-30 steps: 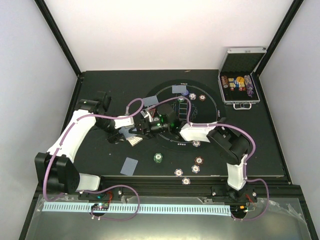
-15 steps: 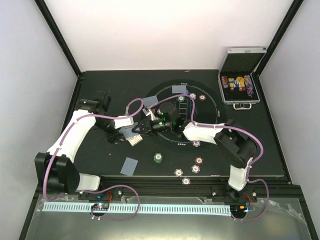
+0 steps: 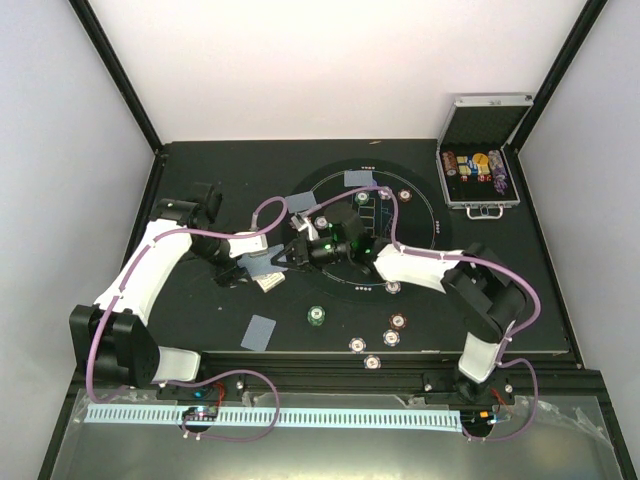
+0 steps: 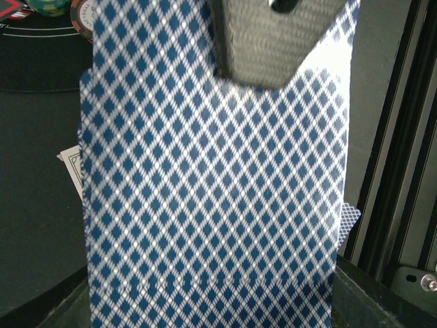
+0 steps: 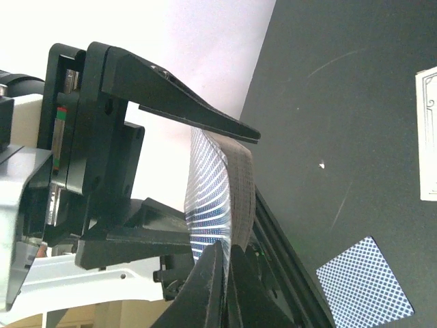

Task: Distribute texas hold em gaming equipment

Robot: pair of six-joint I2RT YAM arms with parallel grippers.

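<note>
Overhead, a black table (image 3: 240,170) bearing playing cards (image 3: 259,331) sits between white walls (image 3: 330,70).

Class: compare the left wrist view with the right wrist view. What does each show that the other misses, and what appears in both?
Left wrist only: a green chip and a red-brown chip in the top left corner. Right wrist only: the left gripper seen side-on, its jaws clamping the bowed deck of cards, with the white wall behind. Both: the deck's blue-diamond backs, and the right gripper pinching the deck's edge, though the left wrist view catches just one of its fingers.
</note>
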